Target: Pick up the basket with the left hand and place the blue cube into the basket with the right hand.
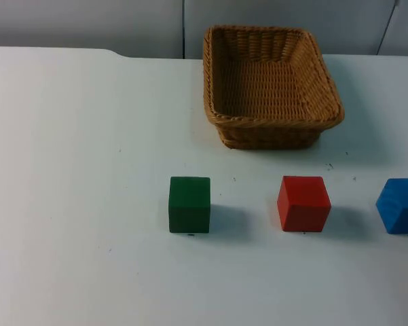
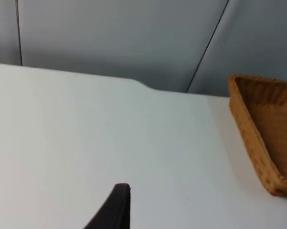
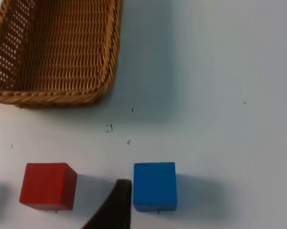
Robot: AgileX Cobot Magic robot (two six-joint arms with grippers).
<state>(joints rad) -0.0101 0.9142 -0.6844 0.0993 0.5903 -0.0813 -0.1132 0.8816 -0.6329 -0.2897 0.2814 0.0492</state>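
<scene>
Since the basket (image 1: 271,85) rests flat on the desk (image 1: 75,170) near its far edge, by the grey partition wall (image 1: 88,24), we judge that nothing of the task is done yet. It holds nothing, and no gripper touches it. The blue cube (image 1: 400,205) sits on the desk at the right edge of the top view, in a row with the red cube (image 1: 303,203) and the green cube (image 1: 189,204) on the near side of the basket, all three apart from one another.

Of the left gripper we see a single black fingertip (image 2: 115,207) over bare desk, with the basket well off to one side; we cannot tell how far it is open. The right gripper likewise gives us one fingertip (image 3: 115,202), which in its wrist view lies between the red and blue cubes, and its opening is likewise unclear to us.

Everything is left: lifting the basket with the left gripper, grasping the blue cube with the right, and dropping it in.
</scene>
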